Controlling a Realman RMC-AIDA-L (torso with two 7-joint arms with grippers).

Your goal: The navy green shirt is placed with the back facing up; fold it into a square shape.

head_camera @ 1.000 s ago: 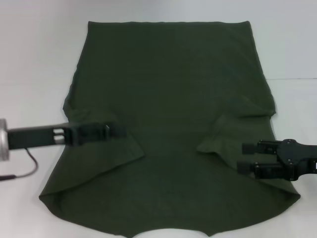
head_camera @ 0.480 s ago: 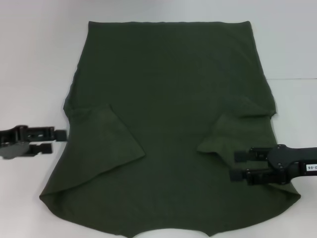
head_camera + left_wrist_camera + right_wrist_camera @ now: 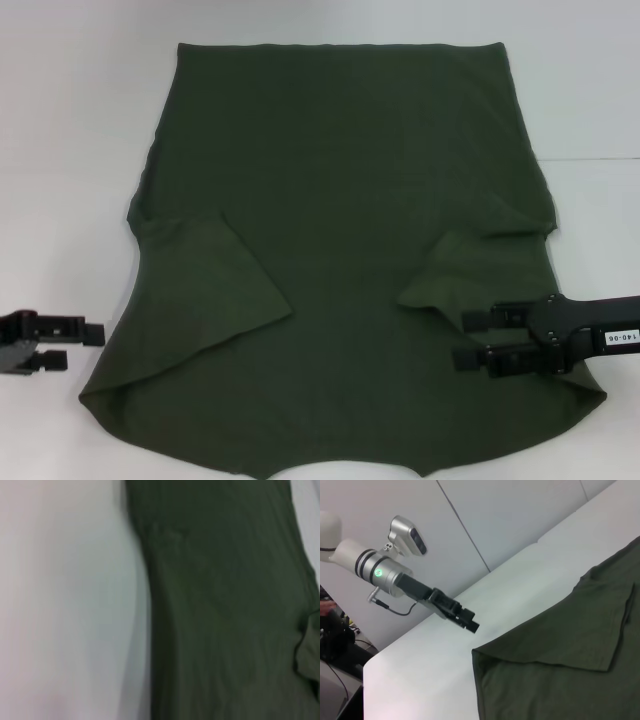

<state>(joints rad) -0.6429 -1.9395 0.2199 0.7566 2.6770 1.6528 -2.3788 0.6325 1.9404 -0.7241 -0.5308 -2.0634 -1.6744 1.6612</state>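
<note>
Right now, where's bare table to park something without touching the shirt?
Bare table runs left of the navy green shirt, above the left end effector. More lies beyond its far hem and right. The right end effector crowds the near right.

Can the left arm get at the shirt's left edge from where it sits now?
Probably yes. The left gripper hangs over bare table just off the navy green shirt, fingers apart and pointing at the left edge, with nothing between. The right gripper is over the shirt's near right.
</note>
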